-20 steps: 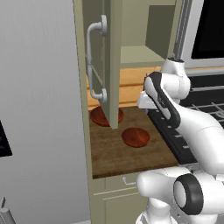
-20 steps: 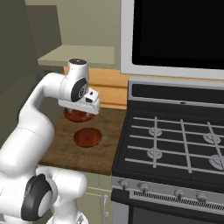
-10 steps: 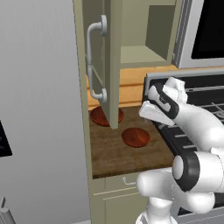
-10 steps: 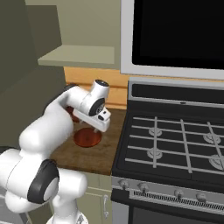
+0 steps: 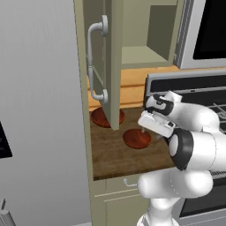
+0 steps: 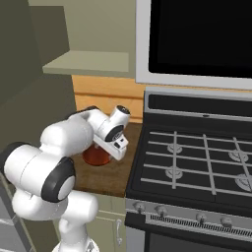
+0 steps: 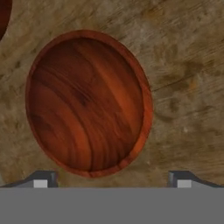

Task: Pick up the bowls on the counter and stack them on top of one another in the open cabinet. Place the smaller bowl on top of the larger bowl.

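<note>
Jaws hung wide apart, nothing between them, poised over worktop [image 5: 114, 156]. Smaller bowl [image 7: 87, 103] sat upright on worktop just ahead of jaws, left of centre between fingertips [image 7: 41, 179], untouched. Larger bowl [image 5: 103, 117] lay farther beyond, partly behind door of open cabinet [image 5: 115, 62].

The open cabinet [image 5: 132, 39] hangs over the counter [image 5: 114, 152], its door [image 5: 99, 62] swung out toward me with the grey bar handle [image 5: 96, 62] on its face. Two reddish-brown bowls sit on the wood. The larger bowl [image 5: 102, 117] lies far back, partly hidden behind the door's lower edge. The smaller bowl [image 5: 137, 138] sits nearer and to the right, apart from it. The arm's hand hovers just right of that bowl; its fingers seem hidden.
</note>
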{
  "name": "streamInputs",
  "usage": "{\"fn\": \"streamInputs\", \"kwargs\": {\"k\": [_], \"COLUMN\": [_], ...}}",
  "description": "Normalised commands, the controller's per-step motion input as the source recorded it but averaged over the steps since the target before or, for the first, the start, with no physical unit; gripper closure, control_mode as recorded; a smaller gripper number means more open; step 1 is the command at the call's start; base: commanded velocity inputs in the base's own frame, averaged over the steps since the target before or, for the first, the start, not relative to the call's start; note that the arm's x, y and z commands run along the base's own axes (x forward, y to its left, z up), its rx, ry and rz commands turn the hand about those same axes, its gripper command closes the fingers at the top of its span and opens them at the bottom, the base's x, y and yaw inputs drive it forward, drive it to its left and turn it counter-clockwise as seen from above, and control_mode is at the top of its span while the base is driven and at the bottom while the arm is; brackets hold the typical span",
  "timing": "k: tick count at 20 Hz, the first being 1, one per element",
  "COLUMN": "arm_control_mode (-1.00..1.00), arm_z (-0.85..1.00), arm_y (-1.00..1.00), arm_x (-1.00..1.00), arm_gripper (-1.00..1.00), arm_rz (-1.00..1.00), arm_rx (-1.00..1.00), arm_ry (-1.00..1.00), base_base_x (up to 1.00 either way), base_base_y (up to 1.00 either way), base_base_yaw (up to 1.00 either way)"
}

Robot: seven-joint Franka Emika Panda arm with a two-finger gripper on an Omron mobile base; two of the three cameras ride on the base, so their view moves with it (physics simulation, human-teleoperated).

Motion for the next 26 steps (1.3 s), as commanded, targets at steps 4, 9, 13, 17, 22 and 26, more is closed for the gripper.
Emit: {"fn": "streamInputs", "kwargs": {"k": [4, 9, 13, 17, 22, 26], "arm_control_mode": [-1.0, -1.0, -1.0, -1.0, -1.0, -1.0], "arm_z": [-0.29, -0.52, -0.24, -0.17, -0.2, -0.08], "arm_y": [-0.03, -0.09, -0.01, 0.0, 0.0, 0.01], "arm_x": [0.09, 0.0, 0.0, 0.06, 0.11, 0.11], "arm_gripper": [-1.0, -1.0, -1.0, -1.0, -1.0, 1.0], "arm_rz": [-0.06, 0.0, 0.0, 0.0, 0.0, -0.01], "arm_rx": [-0.04, -0.07, -0.01, 0.0, 0.0, 0.0], "arm_ry": [0.05, 0.0, 0.0, 0.0, -0.01, -0.01], "base_base_x": [0.0, 0.0, 0.0, 0.0, 0.0, 0.0], "base_base_y": [0.0, 0.0, 0.0, 0.0, 0.0, 0.0], "base_base_yaw": [0.0, 0.0, 0.0, 0.0, 0.0, 0.0]}}
